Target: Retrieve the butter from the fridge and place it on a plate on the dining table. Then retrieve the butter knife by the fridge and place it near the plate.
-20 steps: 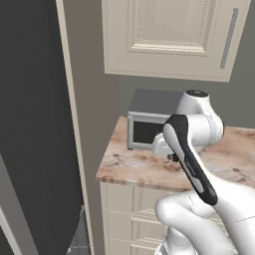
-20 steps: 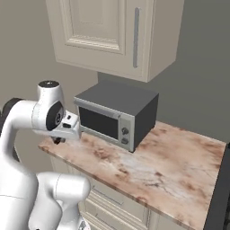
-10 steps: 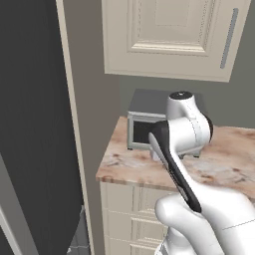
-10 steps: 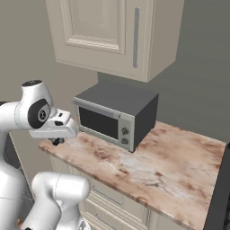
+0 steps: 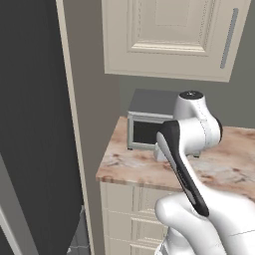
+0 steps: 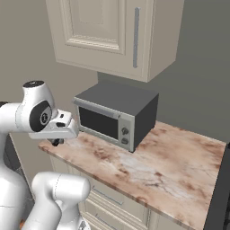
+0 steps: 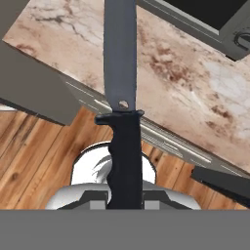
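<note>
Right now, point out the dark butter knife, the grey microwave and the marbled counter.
Dark butter knife (image 7: 120,63): hand view, middle of its grey blade.
Grey microwave (image 6: 117,116): right base view, on its front.
Marbled counter (image 6: 170,173): right base view, bare top right of the microwave.

A: Knife (image 7: 122,97) blade tip runs off the top edge, handle bottom hidden behind the grey band. Microwave (image 7: 205,19) cut off at the corner.

B: Hand (image 6: 56,141) mostly behind the arm, fingers unclear.
</note>
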Controlling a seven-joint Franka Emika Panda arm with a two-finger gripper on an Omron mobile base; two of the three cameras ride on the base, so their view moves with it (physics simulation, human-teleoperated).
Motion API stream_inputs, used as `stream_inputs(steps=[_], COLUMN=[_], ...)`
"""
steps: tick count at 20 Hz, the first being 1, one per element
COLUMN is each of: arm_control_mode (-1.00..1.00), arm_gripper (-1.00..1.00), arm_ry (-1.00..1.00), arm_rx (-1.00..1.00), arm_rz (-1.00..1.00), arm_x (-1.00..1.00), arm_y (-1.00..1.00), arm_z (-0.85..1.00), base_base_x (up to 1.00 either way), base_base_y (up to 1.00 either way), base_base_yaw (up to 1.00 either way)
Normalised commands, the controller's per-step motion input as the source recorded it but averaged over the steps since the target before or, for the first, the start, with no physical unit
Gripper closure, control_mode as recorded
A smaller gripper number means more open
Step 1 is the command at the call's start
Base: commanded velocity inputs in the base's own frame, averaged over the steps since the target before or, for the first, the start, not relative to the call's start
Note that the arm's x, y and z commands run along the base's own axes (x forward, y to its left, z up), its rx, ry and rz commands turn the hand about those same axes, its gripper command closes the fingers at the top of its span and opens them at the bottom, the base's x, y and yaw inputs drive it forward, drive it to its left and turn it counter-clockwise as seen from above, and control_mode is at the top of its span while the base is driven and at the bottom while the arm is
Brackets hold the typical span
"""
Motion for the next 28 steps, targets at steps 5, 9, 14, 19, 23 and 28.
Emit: stream_inputs(steps=[5,9,14,19,23,28], arm_control_mode=[-1.00,-1.00,1.00,1.00,1.00,1.00], arm_gripper=[1.00,1.00,1.00,1.00,1.00,1.00], arm_ry=[0.00,0.00,0.00,0.00,0.00,0.00], arm_rx=[0.00,0.00,0.00,0.00,0.00,0.00], arm_rz=[0.00,0.00,0.00,0.00,0.00,0.00], arm_x=[0.00,-0.03,-0.08,0.00,0.00,0.00], arm_y=[0.00,0.00,0.00,0.00,0.00,0.00], arm_z=[0.00,0.00,0.00,0.00,0.00,0.00], base_base_x=[0.00,0.00,-0.15,-0.52,-0.97,-1.00], base_base_y=[0.00,0.00,0.00,-0.06,-0.03,-0.17], base_base_yaw=[0.00,0.00,0.00,0.01,0.22,0.48])
